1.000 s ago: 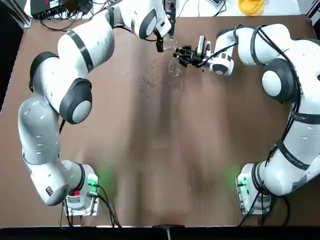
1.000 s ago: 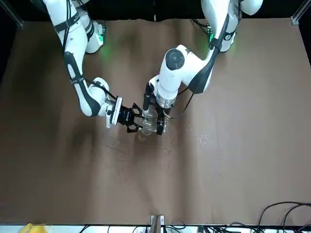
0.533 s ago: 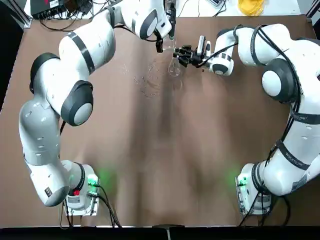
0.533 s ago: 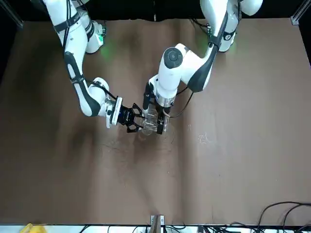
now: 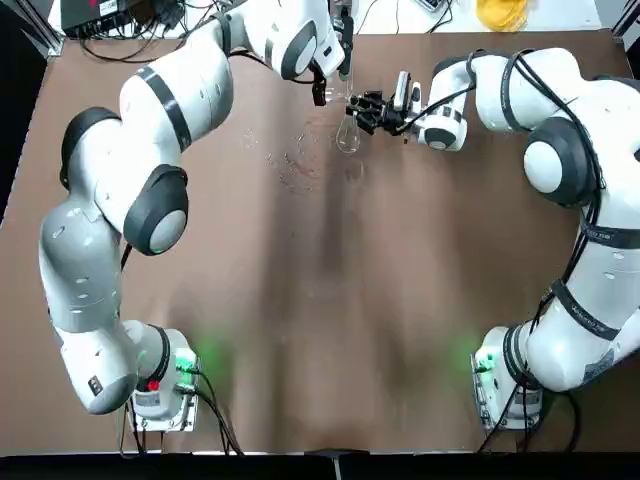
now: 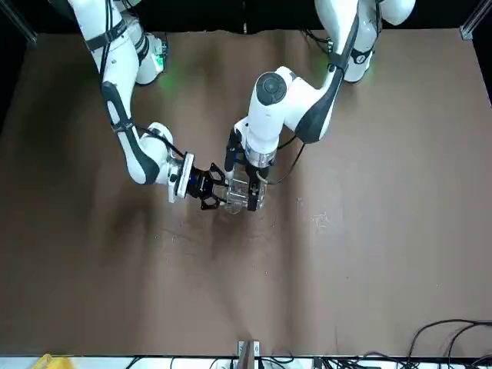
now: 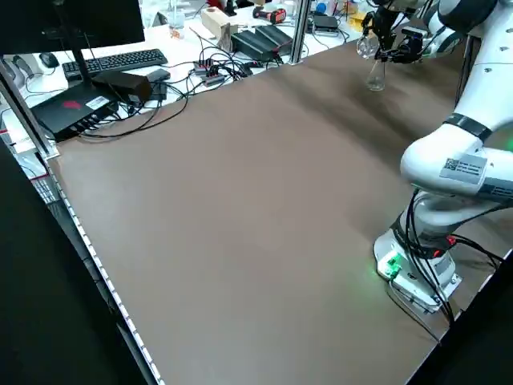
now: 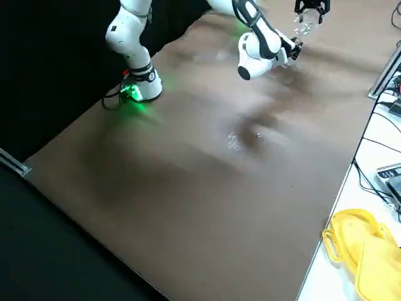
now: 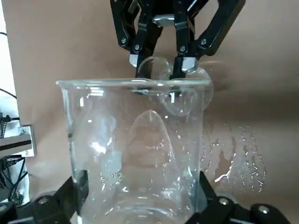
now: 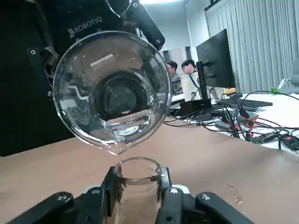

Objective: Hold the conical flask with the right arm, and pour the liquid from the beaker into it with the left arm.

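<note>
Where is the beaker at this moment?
In the right wrist view, the beaker is tipped in the left arm's jaws, its spout just above the mouth of the conical flask.

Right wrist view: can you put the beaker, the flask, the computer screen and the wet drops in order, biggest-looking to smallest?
1. Beaker: biggest by far.
2. Flask and computer screen: too alike to rank; the screen is farther away, so it looks smaller here.
3. Wet drops: smallest.

Beaker point(image 9: 135, 154) btwn left gripper's fingers point(image 9: 80, 192), right gripper point(image 9: 161, 70) w/ flask point(image 9: 180, 95) behind.
</note>
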